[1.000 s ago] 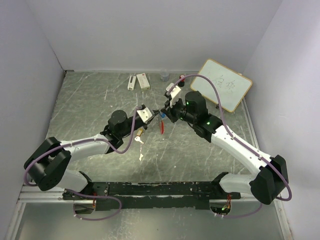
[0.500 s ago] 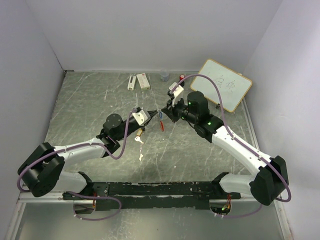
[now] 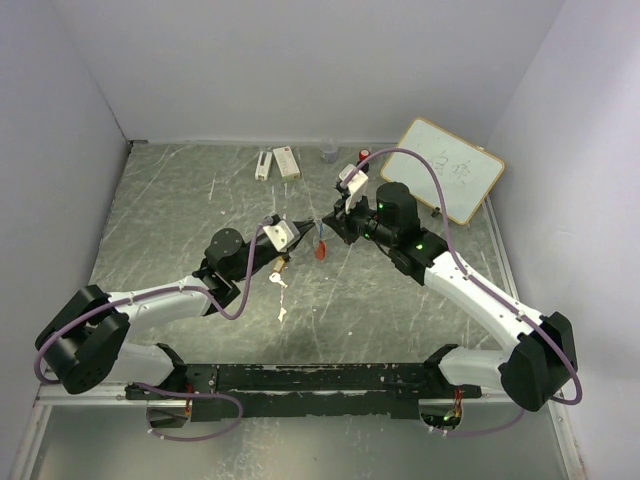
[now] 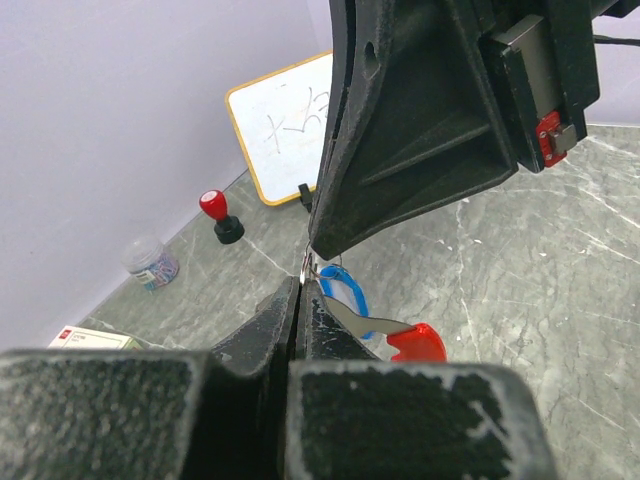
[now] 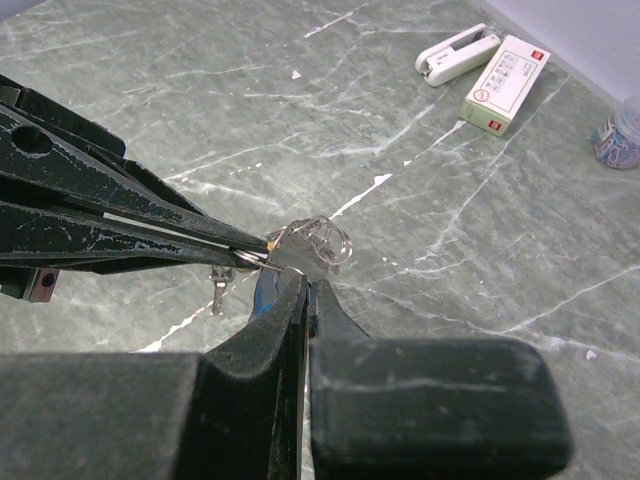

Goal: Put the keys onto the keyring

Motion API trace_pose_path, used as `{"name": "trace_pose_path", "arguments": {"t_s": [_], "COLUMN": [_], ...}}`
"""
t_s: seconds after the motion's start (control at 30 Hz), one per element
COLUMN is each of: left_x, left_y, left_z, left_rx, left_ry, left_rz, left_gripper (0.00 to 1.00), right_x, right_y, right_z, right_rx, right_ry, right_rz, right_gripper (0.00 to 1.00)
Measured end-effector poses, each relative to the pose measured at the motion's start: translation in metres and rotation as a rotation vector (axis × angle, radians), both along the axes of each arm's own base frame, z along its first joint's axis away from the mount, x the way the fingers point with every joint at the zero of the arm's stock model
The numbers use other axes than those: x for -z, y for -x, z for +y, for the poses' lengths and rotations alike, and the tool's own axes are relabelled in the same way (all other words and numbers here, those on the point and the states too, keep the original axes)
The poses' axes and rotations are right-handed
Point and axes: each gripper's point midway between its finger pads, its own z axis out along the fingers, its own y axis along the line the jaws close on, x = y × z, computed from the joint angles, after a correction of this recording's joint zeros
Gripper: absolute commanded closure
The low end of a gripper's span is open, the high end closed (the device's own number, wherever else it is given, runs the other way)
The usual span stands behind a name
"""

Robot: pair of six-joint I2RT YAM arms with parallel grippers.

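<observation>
Left gripper [image 4: 300, 290]: fingers pressed together, pinching the thin wire of the keyring [image 5: 318, 240] at their very tip.
Right gripper [image 5: 306, 290]: also closed, meeting the left one tip to tip and nipping the same wire loop from the opposite side.
Keyring position: held off the table between the two grippers, above mid-table; red tag [image 4: 415, 343] and blue tab [image 4: 345, 290] hang below the loop.
Keys: brass key [image 3: 282, 264] lies on the table just under the left wrist; silvery key [image 3: 281, 314] lies nearer the arm bases. Neither is on the loop.
Change over the last second: left arm's elbow has swung down and to the left, its wrist drawn slightly back; right wrist has stayed in place; red tag now appears shorter, turned. Both keys unmoved.
Surface: table [image 3: 180, 210] is grey-green, marbled, heavily scratched.
Far edge: white box [image 5: 505, 70], small jar [image 4: 152, 262], red-capped stamp [image 4: 222, 218], whiteboard [image 3: 450, 170] leaning in the right corner.
Room: plain pale walls [image 3: 300, 60] on three sides.
</observation>
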Motion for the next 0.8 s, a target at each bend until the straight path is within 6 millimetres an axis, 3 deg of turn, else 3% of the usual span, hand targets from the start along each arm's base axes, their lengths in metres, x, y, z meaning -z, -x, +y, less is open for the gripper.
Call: {"name": "trace_pose_path", "arguments": {"t_s": [0.57, 0.6, 0.73, 0.8], "left_x": [0.008, 0.008, 0.008, 0.006], "left_y": [-0.003, -0.004, -0.009, -0.011], "left_z": [-0.005, -0.006, -0.010, -0.010], "left_rx": [0.010, 0.010, 0.009, 0.001], "left_ry": [-0.031, -0.033, -0.046, -0.041], "left_rz": [0.019, 0.021, 0.035, 0.037], "left_gripper": [0.93, 0.85, 0.37, 0.25], "right_x": [-0.001, -0.002, -0.002, 0.000], "right_y": [0.000, 0.000, 0.001, 0.001], "right_z": [0.001, 0.001, 0.001, 0.001], "right_rx": [-0.015, -0.016, -0.020, -0.020], "right_ry": [-0.002, -0.001, -0.002, 0.002], "right_rz": [-0.009, -0.009, -0.010, -0.005], "right_gripper": [1.00, 1.00, 1.00, 1.00]}}
